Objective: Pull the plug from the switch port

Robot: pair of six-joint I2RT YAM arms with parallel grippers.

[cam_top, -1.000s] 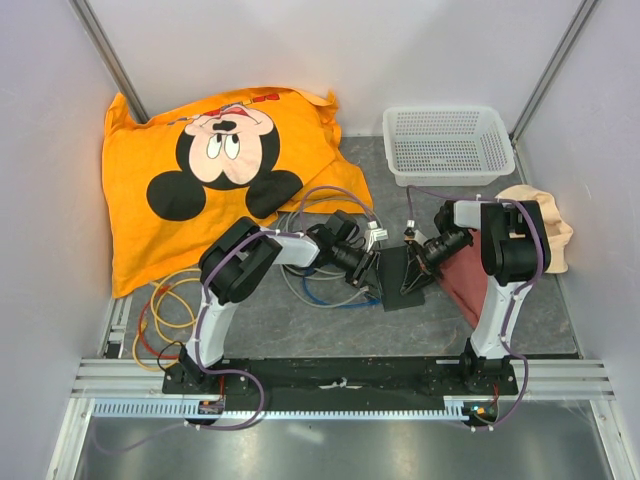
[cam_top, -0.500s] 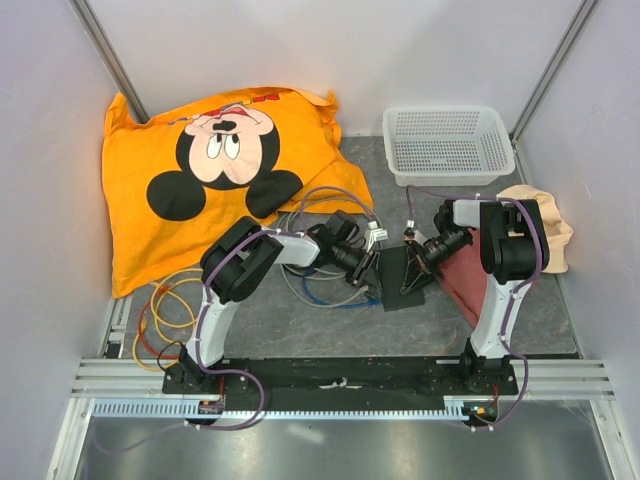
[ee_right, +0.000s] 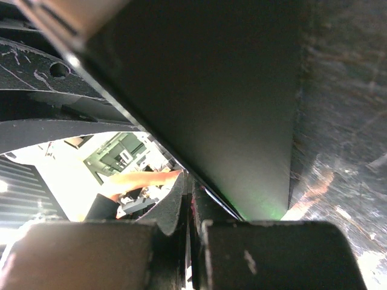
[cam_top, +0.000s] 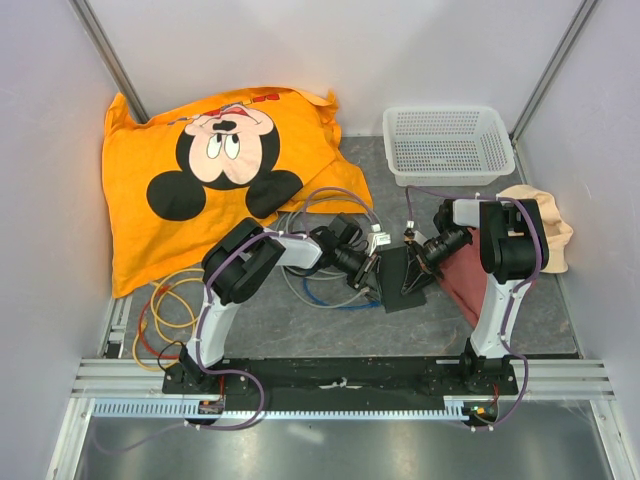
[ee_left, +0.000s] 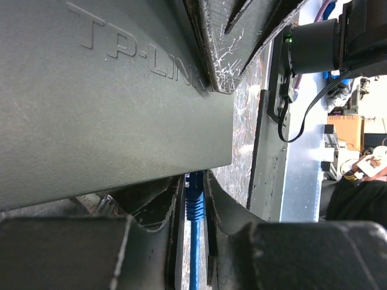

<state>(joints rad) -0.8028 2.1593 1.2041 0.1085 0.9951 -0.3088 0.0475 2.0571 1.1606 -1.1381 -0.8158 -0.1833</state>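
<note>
Left wrist view has the blue plug (ee_left: 195,208) looking seated in the edge of the TP-Link switch (ee_left: 109,103), its long axis running back between the left tool (ee_left: 193,181) jaws. They flank it closely; pinching or not, I cannot tell. From above, the switch sits in the middle of the desk (cam_top: 300,320), with the left tool nearer, at its 9 o'clock. The closed right tool (cam_top: 416,264) rests on it at 1 o'clock.

The switch (ee_left: 109,103) is matt black, finely grained plastic. The basket (cam_top: 447,176) is white plastic mesh. The cushion (cam_top: 135,225) is orange cloth.
</note>
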